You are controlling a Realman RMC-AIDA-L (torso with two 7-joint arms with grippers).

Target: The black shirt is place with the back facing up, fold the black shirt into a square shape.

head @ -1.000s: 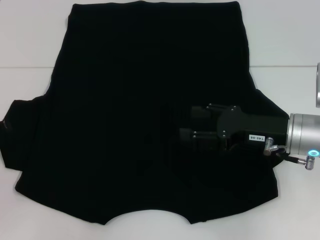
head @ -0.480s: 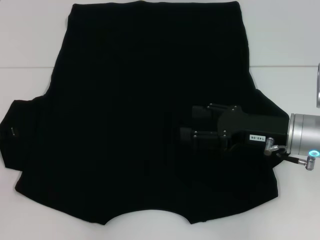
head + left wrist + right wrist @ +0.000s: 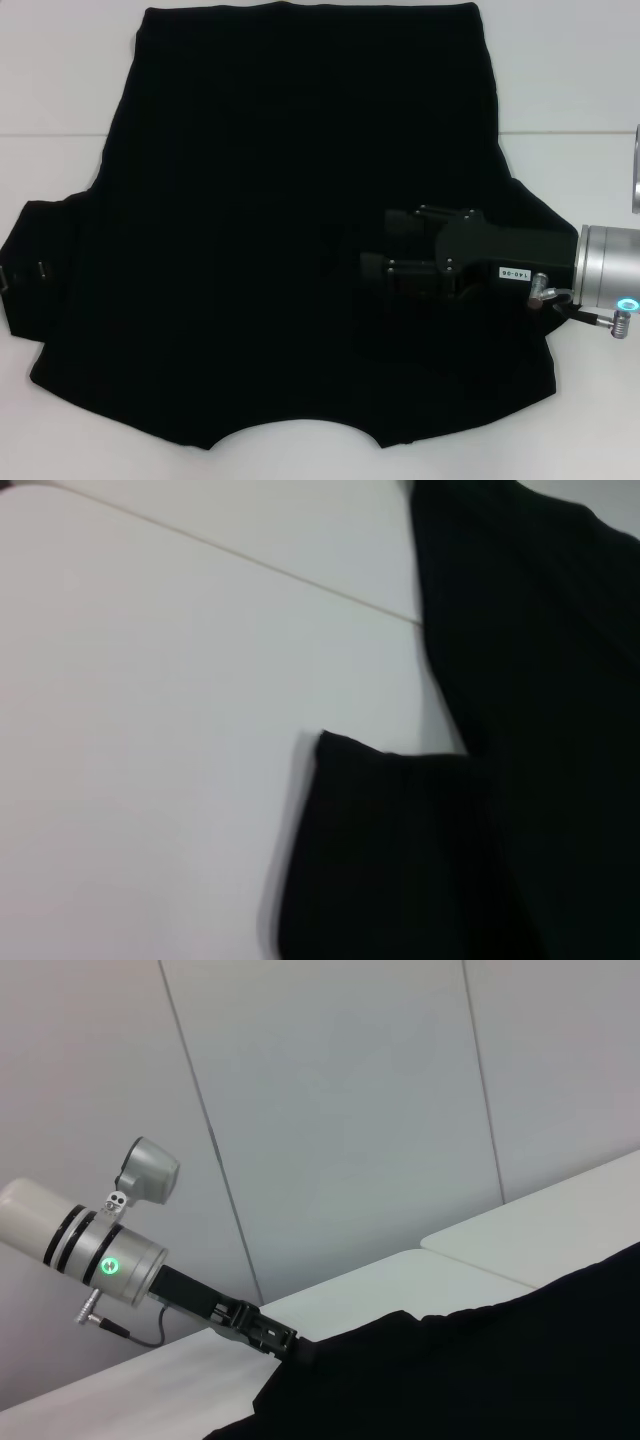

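Note:
The black shirt [image 3: 250, 200] lies spread flat on the white table [image 3: 60, 80], plain side up, hem at the far edge and neckline at the near edge. My right gripper [image 3: 372, 250] reaches in from the right and hovers well above the shirt's right half, its jaws apart with nothing seen between them. My left gripper [image 3: 25, 275] shows only as small grey marks on the left sleeve at the picture's left edge. In the right wrist view the left gripper [image 3: 290, 1348] meets the shirt's edge [image 3: 500, 1360]. The left wrist view shows the left sleeve [image 3: 390, 850].
A seam [image 3: 50, 135] runs across the white table behind the sleeves. Bare table lies left and right of the shirt. A grey panelled wall [image 3: 350, 1110] stands behind the table in the right wrist view.
The left gripper's grey marks have moved rightward onto the left sleeve, and the sleeve's edge has shifted slightly. The right gripper has stayed in place.

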